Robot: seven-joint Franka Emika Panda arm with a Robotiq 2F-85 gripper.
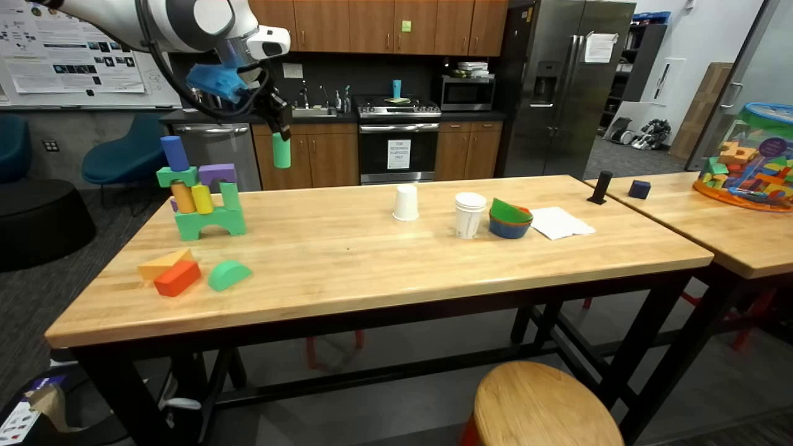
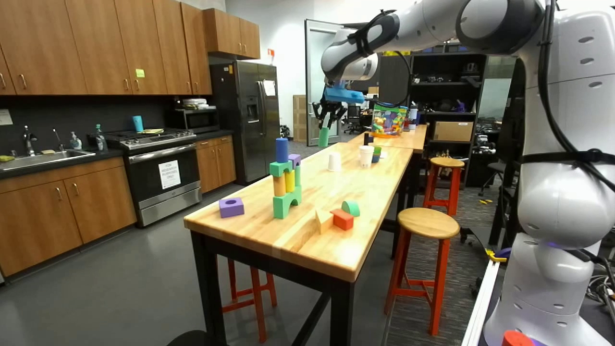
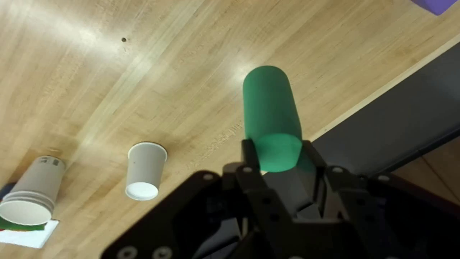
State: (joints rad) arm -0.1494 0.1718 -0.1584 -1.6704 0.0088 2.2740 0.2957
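My gripper (image 3: 277,149) is shut on a green cylinder block (image 3: 271,104), gripping it near one end. In both exterior views the cylinder (image 1: 282,152) (image 2: 324,137) hangs upright below the fingers, above table height. A block tower stands near the table's end: a green arch base (image 1: 210,222), orange and yellow cylinders, a small green arch, a purple arch (image 1: 217,173) and a blue cylinder (image 2: 282,150) on top. An upside-down white cup (image 3: 145,171) and stacked white cups (image 3: 34,190) stand farther along the table.
Loose near the tower lie a red block (image 1: 178,278), an orange triangle (image 2: 324,220), a green half-round (image 1: 228,274) and a purple block with a hole (image 2: 231,207). Bowls (image 1: 509,228), a napkin (image 1: 560,222) and a black stand (image 1: 600,188) are farther along. Stools (image 2: 428,223) flank the table.
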